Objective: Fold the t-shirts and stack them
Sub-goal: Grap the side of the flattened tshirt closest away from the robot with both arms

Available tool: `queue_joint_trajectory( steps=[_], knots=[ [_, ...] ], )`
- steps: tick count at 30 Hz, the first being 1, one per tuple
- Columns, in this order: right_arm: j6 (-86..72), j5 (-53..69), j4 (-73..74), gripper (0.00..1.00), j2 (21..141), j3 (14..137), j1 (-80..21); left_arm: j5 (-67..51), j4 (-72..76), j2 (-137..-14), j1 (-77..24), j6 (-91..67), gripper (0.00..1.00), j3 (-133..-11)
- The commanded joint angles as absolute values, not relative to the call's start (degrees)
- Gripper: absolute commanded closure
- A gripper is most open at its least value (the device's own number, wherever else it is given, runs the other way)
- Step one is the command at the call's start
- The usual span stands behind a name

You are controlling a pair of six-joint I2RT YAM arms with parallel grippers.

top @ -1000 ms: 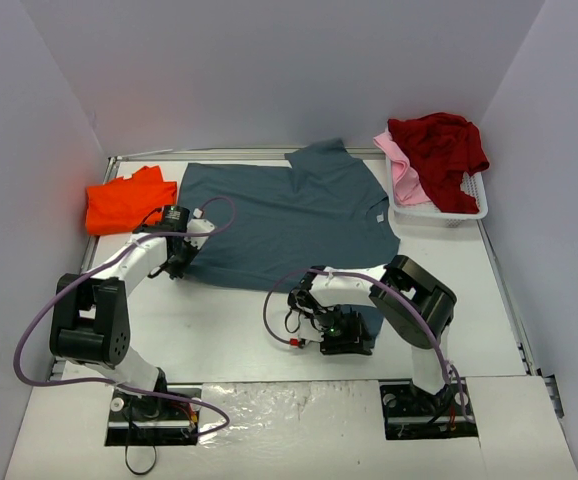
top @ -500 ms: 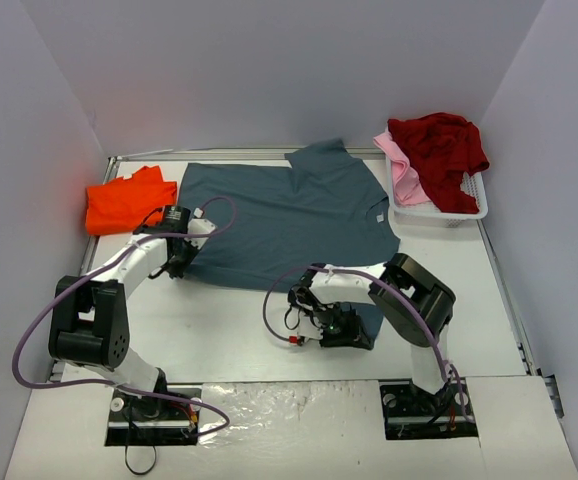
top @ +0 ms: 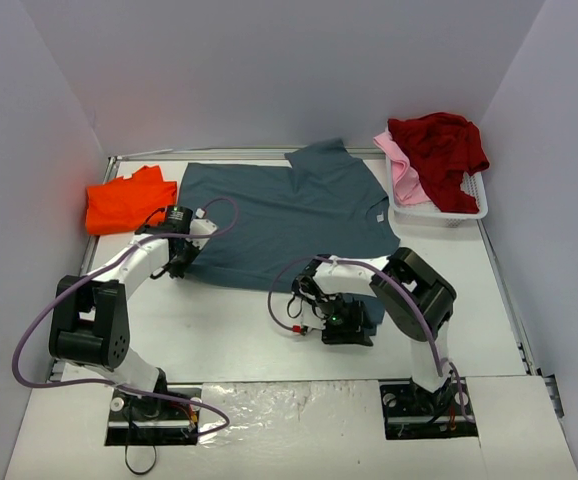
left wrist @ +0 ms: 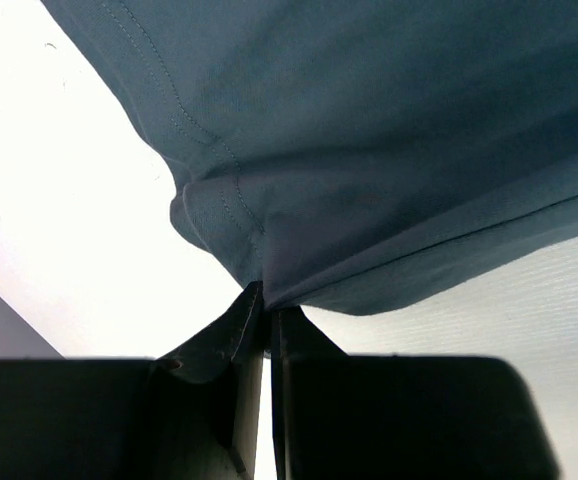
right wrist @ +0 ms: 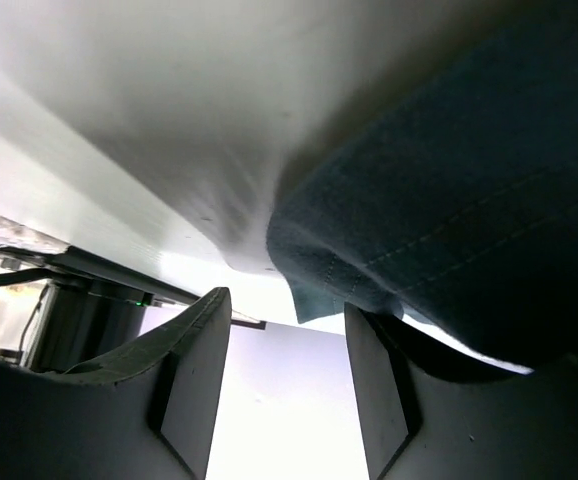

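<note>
The slate blue-grey t-shirt (top: 289,215) lies spread on the table (top: 219,330), near side edge running left to right: the left tool (left wrist: 267,305) pinches its left corner, while the right tool (right wrist: 287,310) stands with jaws apart, the right corner just ahead, ungripped.

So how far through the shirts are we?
Done: the orange shirt looks folded, off to the left. In hand: the blue-grey shirt lies spread out, left fingers pinching its near-left hem corner, right fingers open at the near-right corner. Left: the dark red shirt and pink shirt, heaped in the basket.
</note>
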State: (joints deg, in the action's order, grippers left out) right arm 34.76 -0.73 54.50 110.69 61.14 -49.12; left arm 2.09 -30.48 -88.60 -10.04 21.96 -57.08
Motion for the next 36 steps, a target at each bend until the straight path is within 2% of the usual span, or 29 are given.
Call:
queue_joint_trajectory(
  steps=[1,15,25,27,33,36],
  knots=[
    [35.68,-4.74,54.06,0.54,113.11,62.4,-48.08,3.6,-30.06,-85.69,-10.28,21.53,0.97,-57.04],
    [34.89,-16.25,45.1,0.63,114.52,61.62,-47.02,4.04,-29.71,-85.96,-10.28,21.71,0.98,-56.69],
    [34.45,-18.37,41.66,0.9,116.28,59.68,-46.85,4.22,-29.62,-86.13,-10.46,21.62,0.97,-56.69],
    [34.37,-18.37,41.13,0.99,116.54,59.59,-46.93,4.31,-29.62,-86.04,-10.46,21.62,0.98,-56.6],
    [33.93,-16.53,41.65,1.0,114.97,59.76,-46.93,3.96,-29.79,-85.61,-10.46,21.62,0.98,-56.78],
    [34.19,-11.27,45.95,1.0,111.72,61.61,-47.02,3.43,-30.41,-84.29,-10.46,21.71,0.98,-57.22]
  ],
)
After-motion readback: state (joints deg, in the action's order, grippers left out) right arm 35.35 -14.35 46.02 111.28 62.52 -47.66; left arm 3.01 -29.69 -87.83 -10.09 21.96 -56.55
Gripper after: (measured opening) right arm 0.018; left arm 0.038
